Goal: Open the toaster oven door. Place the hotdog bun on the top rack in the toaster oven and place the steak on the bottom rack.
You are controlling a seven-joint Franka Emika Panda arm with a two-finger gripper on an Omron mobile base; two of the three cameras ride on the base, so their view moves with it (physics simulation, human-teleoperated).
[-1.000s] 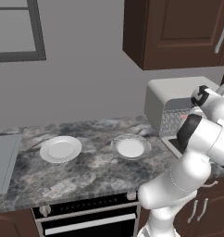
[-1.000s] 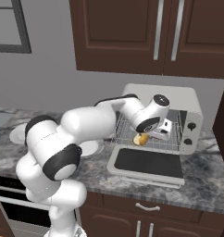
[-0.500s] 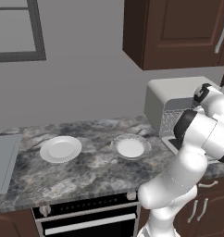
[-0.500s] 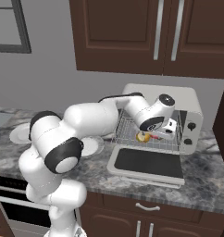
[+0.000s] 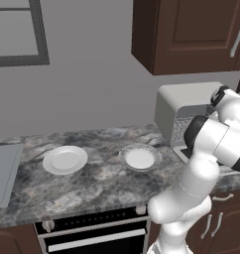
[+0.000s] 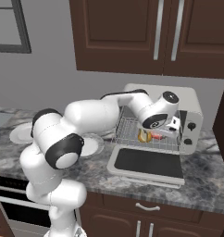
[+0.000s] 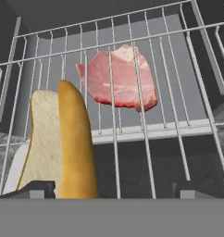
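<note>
With jaws spread wide, the gripper (image 7: 111, 187) hovers over the hotdog bun (image 7: 63, 143) on the top rack (image 7: 146, 92); the steak (image 7: 117, 76) lies beside the bun.

Two base cameras and one close camera on the hand.
Both base views look forward and down over the table (image 5: 92, 183), sharing the toaster oven (image 6: 190, 109) from left and right; the hand view looks closely down through the top rack (image 7: 146, 106).
</note>
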